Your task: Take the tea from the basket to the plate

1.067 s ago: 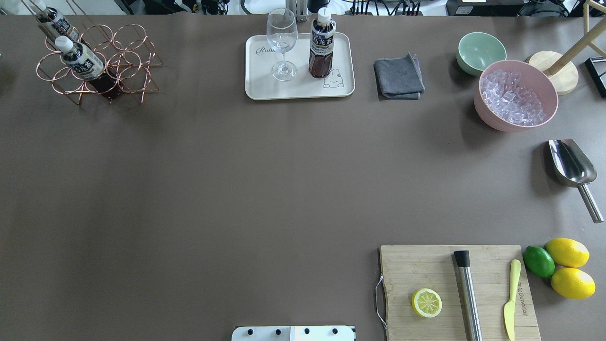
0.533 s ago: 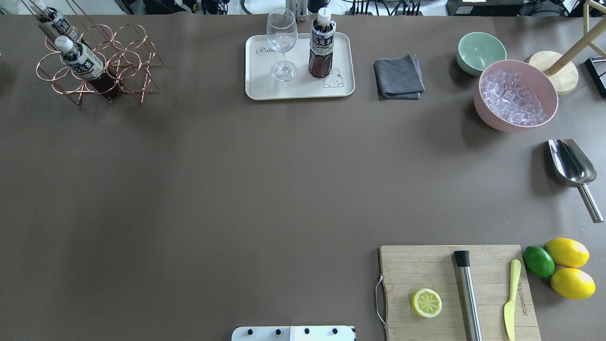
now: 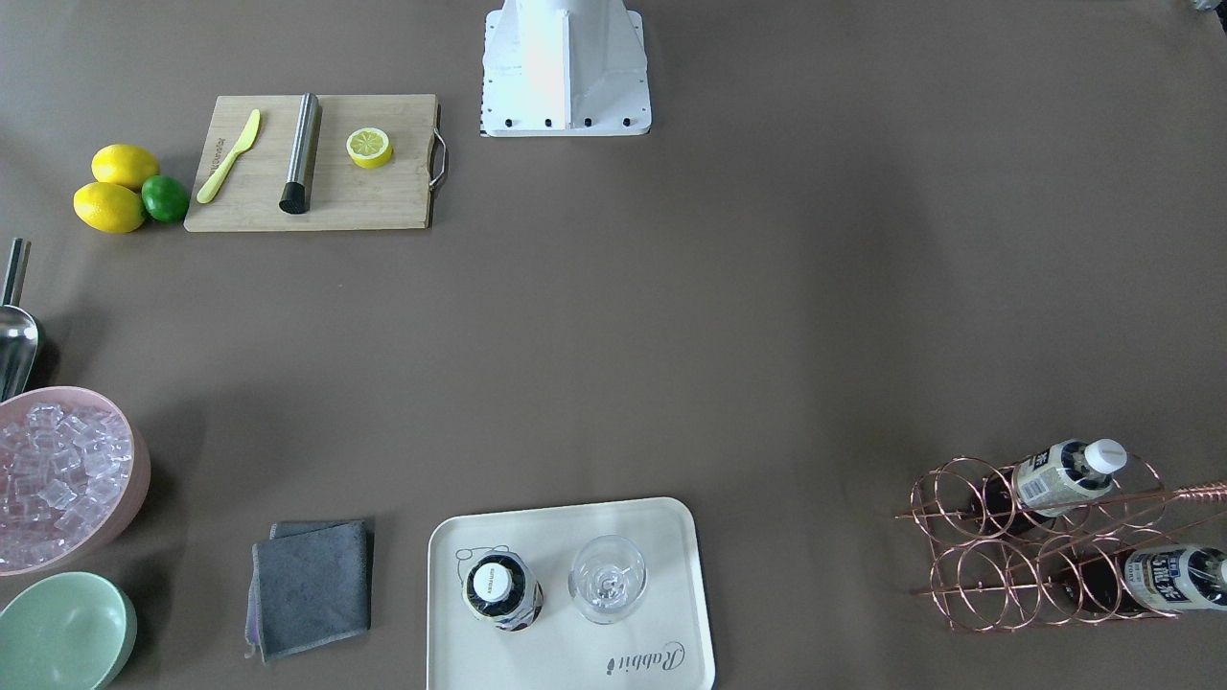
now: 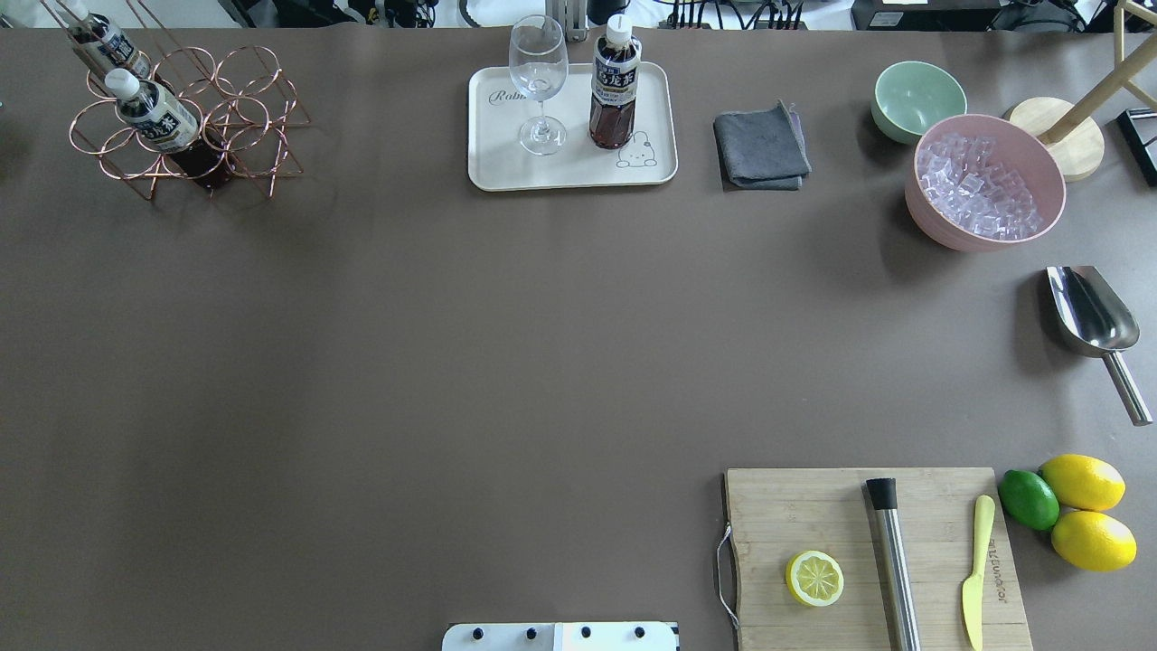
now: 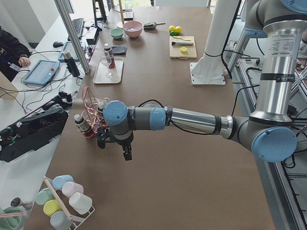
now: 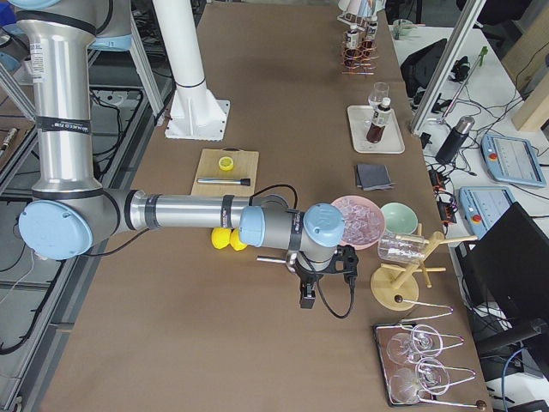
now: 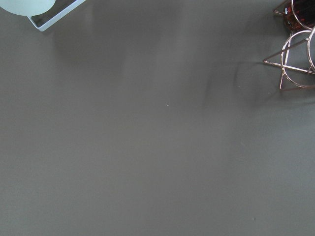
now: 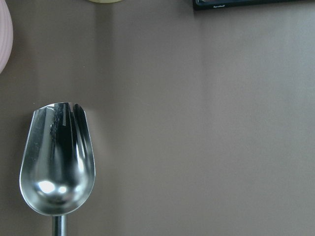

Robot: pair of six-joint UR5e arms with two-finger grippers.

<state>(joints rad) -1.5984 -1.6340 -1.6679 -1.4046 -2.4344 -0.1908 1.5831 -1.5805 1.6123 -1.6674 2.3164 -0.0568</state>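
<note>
Clear plastic bottle of dark tea (image 4: 615, 90) upright on cream rectangular tray (image 4: 506, 167), my left fingers (image 5: 127, 155) and right fingers (image 6: 306, 300) above the worktop (image 4: 452, 362), both pairs wide apart

We look forward and down over the whole brown table (image 4: 362, 362) from behind the robot, and steeply down from across it with the white robot base (image 3: 566, 67) at the top; both views share the cream-white rectangular tray (image 4: 506, 167) and the rose-gold wire basket (image 4: 253, 136). Our two end cameras look along the table from opposite ends. Our wrist cameras sit close above the tabletop, the left catching a basket corner, the right a shiny steel scoop (image 8: 56, 162).
</note>
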